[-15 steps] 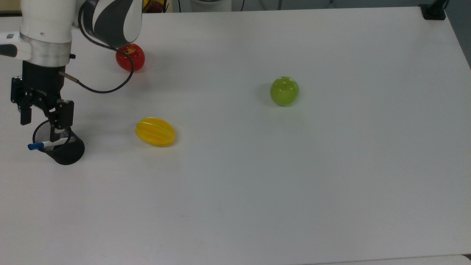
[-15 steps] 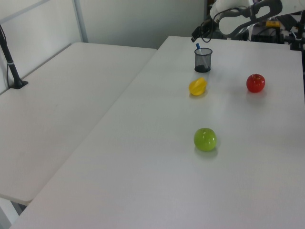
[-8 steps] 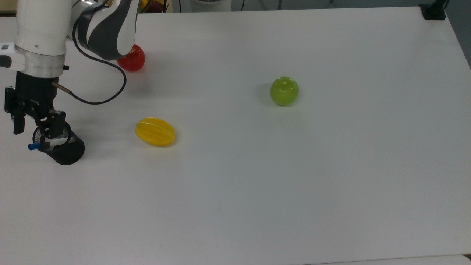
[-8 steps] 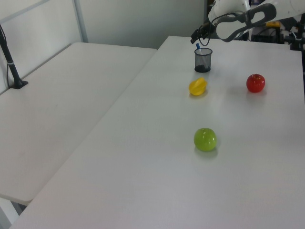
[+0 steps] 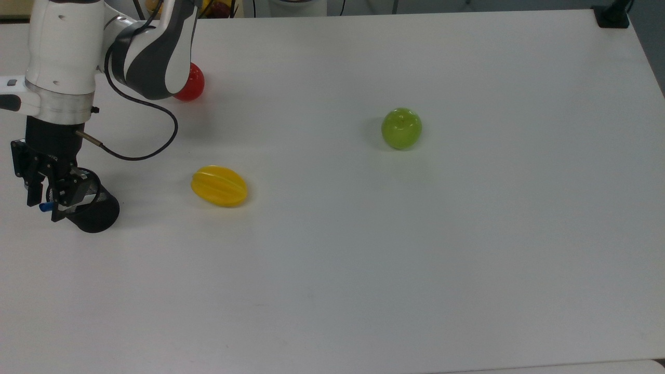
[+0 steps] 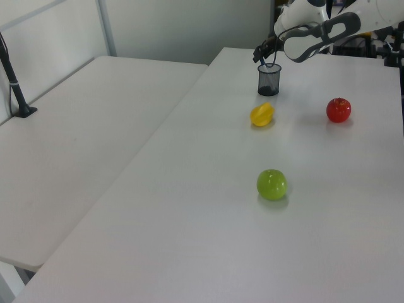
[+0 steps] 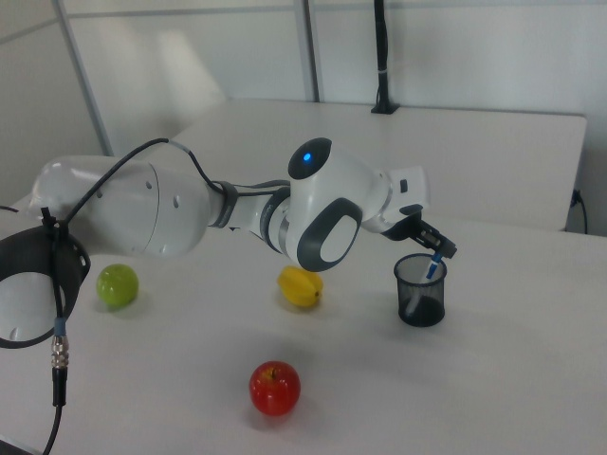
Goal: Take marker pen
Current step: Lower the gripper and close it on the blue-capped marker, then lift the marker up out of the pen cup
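The marker pen [image 5: 47, 206] stands tilted in a black mesh cup [image 5: 96, 215] at the top view's left edge, and its blue cap pokes out over the rim. My gripper [image 5: 45, 200] has come down over the cup's mouth. It is open, with one finger on each side of the capped end. In the right view the pen [image 7: 433, 267] leans inside the cup [image 7: 421, 296], and the gripper [image 7: 434, 248] is just above its cap. The white barrel is mostly hidden by the fingers and the mesh.
A yellow fruit [image 5: 218, 185] lies on the white table to the right of the cup in the top view. A red apple [image 5: 192, 85] sits partly behind my arm. A green apple [image 5: 401, 128] sits further right. A second table [image 6: 76, 126] adjoins in the left view.
My gripper has dropped lower over the cup, and its fingers now stand closer together around the pen's blue cap. The pen, cup and fruits have not moved.
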